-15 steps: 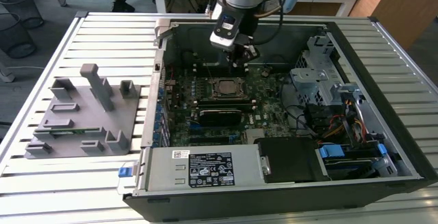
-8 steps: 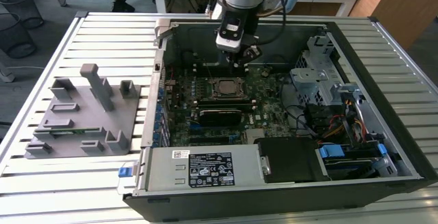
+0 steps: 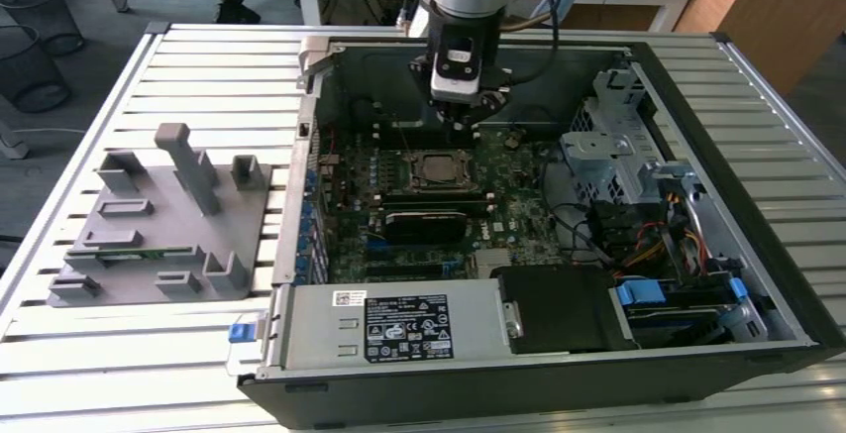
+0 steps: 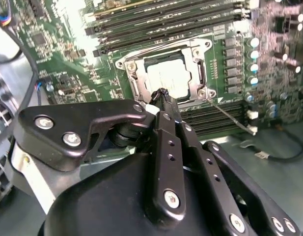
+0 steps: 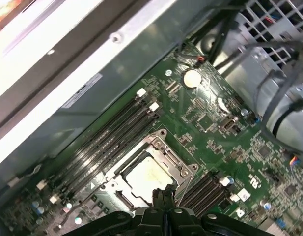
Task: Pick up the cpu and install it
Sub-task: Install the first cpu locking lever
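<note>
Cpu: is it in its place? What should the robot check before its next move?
1. The cpu lies inside the socket: ok.
2. The cpu sits flat with its corners matched: cannot tell.
3. The gripper is shut and holds nothing: ok.
4. The gripper is clear of the cpu, not touching it: cannot tell.
5. The socket's wire lever is latched: cannot tell.

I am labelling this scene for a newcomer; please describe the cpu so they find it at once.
Inside the open computer case lies a green board. At its middle, near the gripper, a square metal frame holds the cpu. It alone is a flat, shiny silver square; the slots beside it are long and dark.
</note>
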